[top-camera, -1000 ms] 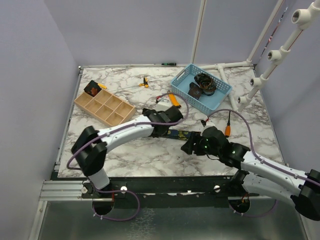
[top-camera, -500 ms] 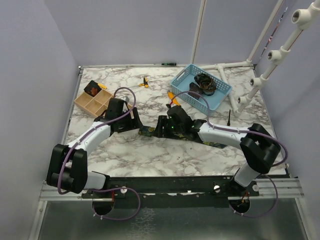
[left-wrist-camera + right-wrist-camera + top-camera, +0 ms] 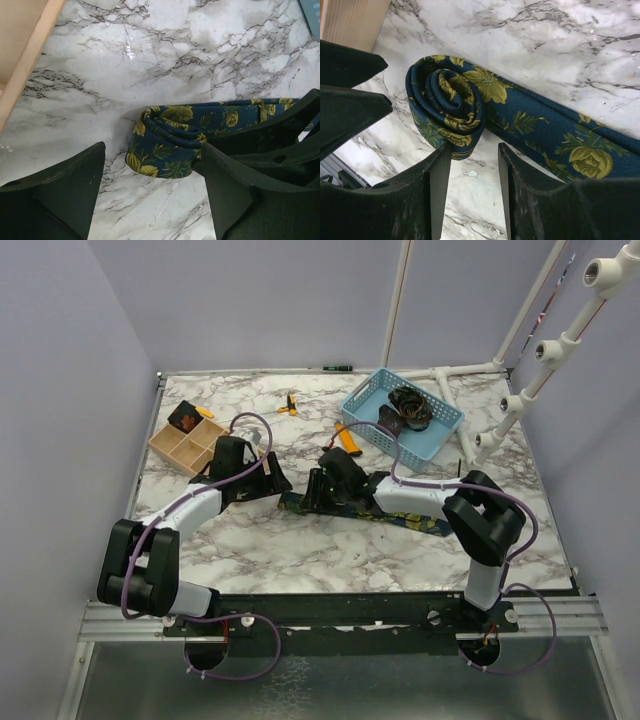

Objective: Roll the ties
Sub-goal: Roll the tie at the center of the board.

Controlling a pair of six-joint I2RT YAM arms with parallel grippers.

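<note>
Navy tie (image 3: pixel 425 522) is on the counter (image 3: pixel 300 550), pretty much dead centre. Its left end is wound into a small coil (image 3: pixel 447 102) and the rest runs off flat to the right. It's only a few turns so far, so I'd call the roll barely started.

What's changed: a second ago the left arm was stretched right across the middle and the right arm was parked low on its own side, with just a short bit of tie showing between them. Half a second ago both had swung round to the roll end. Since then the left arm has hardly budged, while the right one has folded up tighter and nudged in a touch.

Left claw (image 3: pixel 153 145) is spread wide, with the coil just ahead of its fingers and nothing gripped. Right claw (image 3: pixel 475 147) is parted a little. The gap between its fingers shows only bare marble, and the coil sits just off one fingertip, so it's released too.

So nobody's actually pinching the roll right now, and my guess is it could loosen if left alone. One claw will want to grab the coil again before any more winding.

What looks like a second tie (image 3: pixel 410 405) sits bundled in the blue basket (image 3: pixel 441 443) at the back right.
</note>
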